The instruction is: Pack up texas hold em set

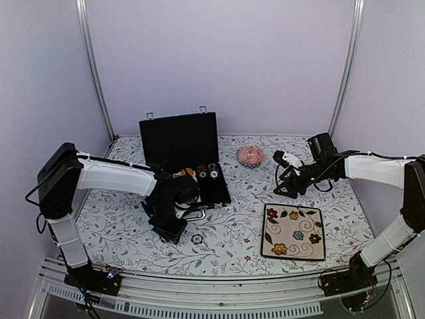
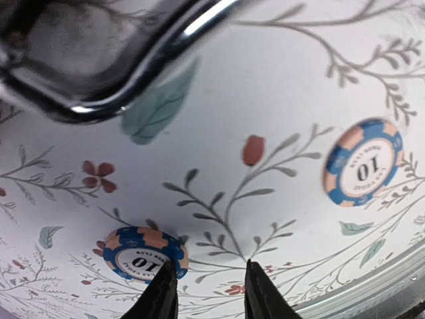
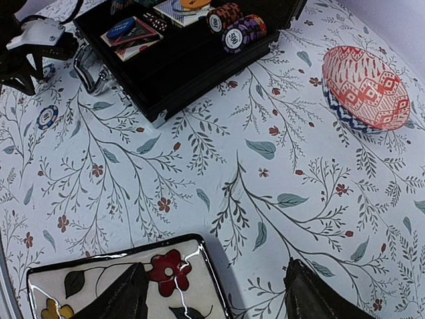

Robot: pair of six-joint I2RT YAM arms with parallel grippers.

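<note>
The black case (image 1: 178, 136) of the texas hold em set stands open mid-table, its silver handle (image 2: 126, 63) facing the near side. Inside it are stacked chips (image 3: 234, 28), card decks (image 3: 136, 36) and a blue button (image 3: 121, 28). Two blue "10" chips lie flat on the cloth. One blue chip (image 2: 145, 252) sits just outside my left gripper's (image 2: 206, 282) left fingertip (image 2: 165, 282), which overlaps its edge. The other blue chip (image 2: 364, 161) lies further right. The left gripper (image 1: 169, 231) is open with only cloth between its jaws. My right gripper (image 3: 216, 292) hangs open and holds nothing, over the plate's far corner.
A cream flowered square plate (image 1: 293, 230) lies at the near right. A pink patterned bowl (image 1: 250, 155) stands to the right of the case. The floral cloth ends at a metal rail (image 2: 372, 282) close to the left gripper.
</note>
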